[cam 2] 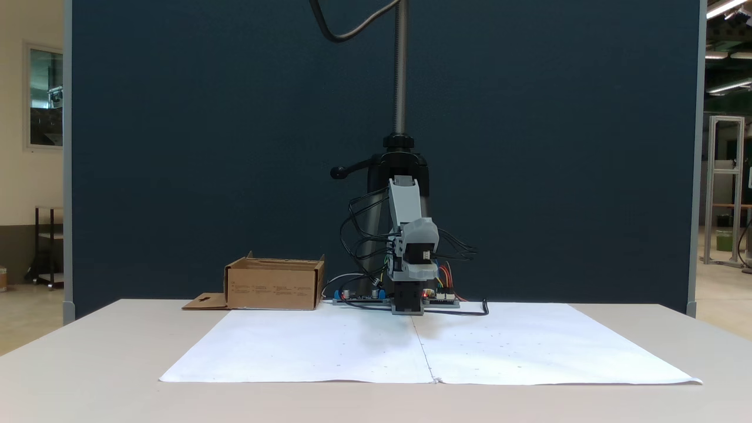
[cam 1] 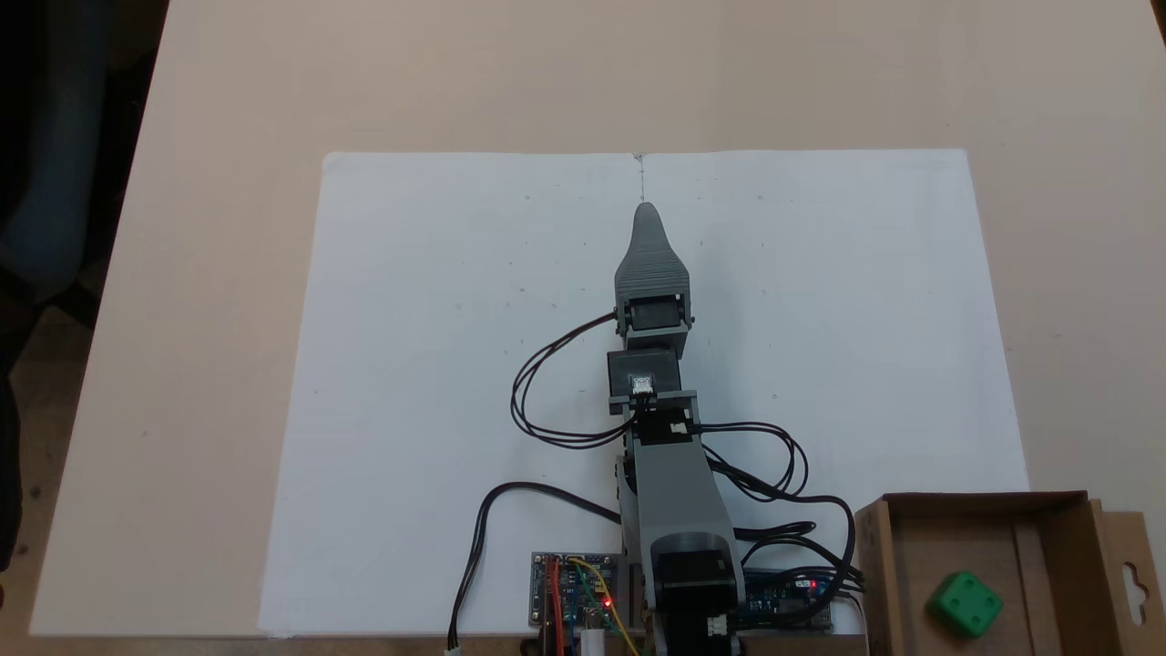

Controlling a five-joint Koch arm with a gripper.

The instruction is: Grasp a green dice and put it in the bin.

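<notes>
In the top-down fixed view the white paper sheet (cam 1: 437, 364) covers the beige table (cam 1: 228, 109), with no readable writing on it. At centre, the grey gripper (cam 1: 647, 214) points away from the base, above the paper; just one tapered tip shows, so whether it's open or holding anything can't be told. Circuit boards (cam 1: 574, 590) glow red at the base. Far right, the green dice (cam 1: 966, 603) sits inside the bin (cam 1: 1057, 503). The bin's (cam 2: 273, 285) printed label is too small to read.
</notes>
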